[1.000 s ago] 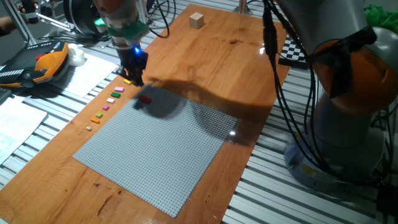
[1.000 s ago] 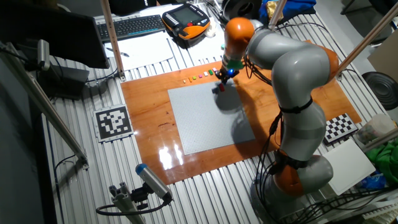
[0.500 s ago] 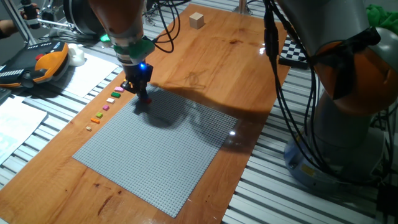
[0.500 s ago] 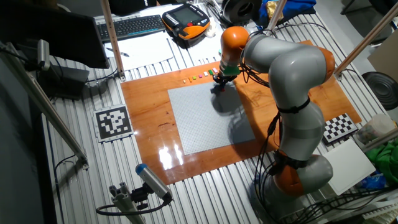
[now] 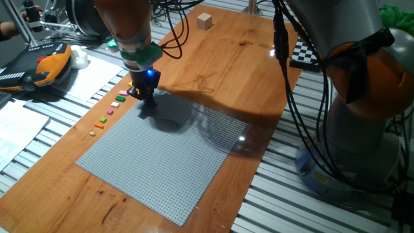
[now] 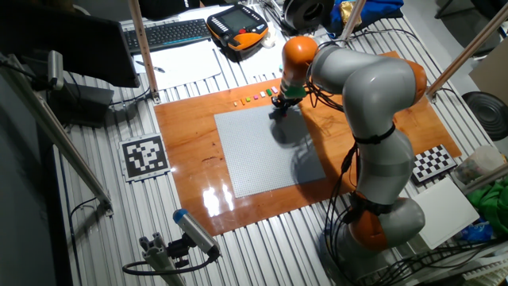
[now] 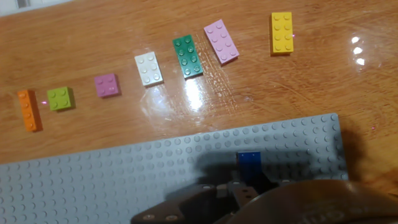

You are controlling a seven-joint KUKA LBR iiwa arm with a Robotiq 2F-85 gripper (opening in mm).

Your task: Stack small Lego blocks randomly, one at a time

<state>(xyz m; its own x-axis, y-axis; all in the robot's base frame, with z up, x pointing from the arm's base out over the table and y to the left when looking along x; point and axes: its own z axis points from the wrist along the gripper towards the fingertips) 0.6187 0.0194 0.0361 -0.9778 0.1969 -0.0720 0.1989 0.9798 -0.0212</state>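
Observation:
My gripper is down on the far left corner of the grey baseplate; it also shows in the other fixed view. In the hand view the gripper is shut on a small blue brick, held right at the baseplate near its edge. A bit of a red brick shows at the fingers in the fixed views. On the wood beyond lie loose small bricks in a row: orange, lime, small pink, white, dark green, long pink, yellow. The row lies left of the gripper.
A tan wooden cube stands at the far end of the wooden board. An orange teach pendant and papers lie left of the board. A checkerboard lies at the right. The arm's base stands right of the board.
The gripper came down at the baseplate corner, over the spot where a red brick lay; that brick is now mostly hidden. Hardly any motion in the last half second.

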